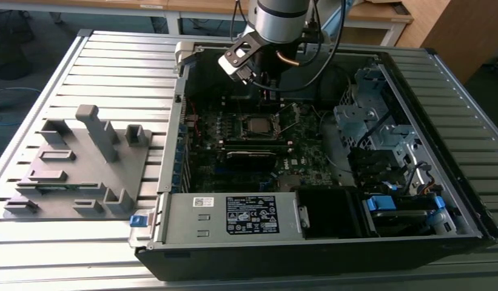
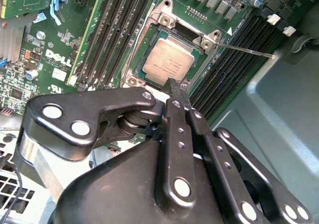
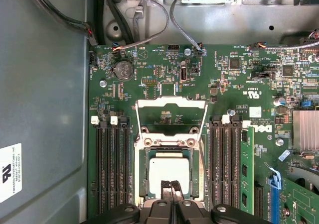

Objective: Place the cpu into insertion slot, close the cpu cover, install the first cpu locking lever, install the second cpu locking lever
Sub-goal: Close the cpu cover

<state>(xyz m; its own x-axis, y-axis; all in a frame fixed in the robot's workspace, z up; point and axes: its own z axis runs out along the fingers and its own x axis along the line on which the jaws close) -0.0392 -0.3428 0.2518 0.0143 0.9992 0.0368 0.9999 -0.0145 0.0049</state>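
The slatted metal table (image 1: 111, 66) carries an open computer case (image 1: 313, 260) lying on its side, with a grey moulded fixture (image 1: 79, 163) beside it toward the exterior view's left. The arm (image 1: 281, 18) reaches down into the far end of the case. Inside the case, the green motherboard (image 3: 164, 64) covers the floor. Long black memory slots (image 3: 112, 169) run along both sides of the socket area.

The cpu cover (image 3: 172, 103) is open. In the first wrist view its silver frame is swung back from the socket, and board components show through its cut-out centre. The insertion slot (image 3: 143, 157) lies just beside the cover's hinge. The cpu (image 3: 168, 168) already sits flat inside it, dull silver top facing up, with the black socket edge showing around it.

In the second wrist view the cpu (image 2: 168, 60) shows again, and a thin locking lever (image 2: 244, 49) angles off from a corner of the socket over the neighbouring memory slots, not latched down.

The hand (image 3: 172, 186) hangs just above the near edge of the cpu. Its fingers are pressed together with no gap, holding nothing. In the second wrist view the narrow tip of the hand (image 2: 173, 84) lies at the chip's edge.
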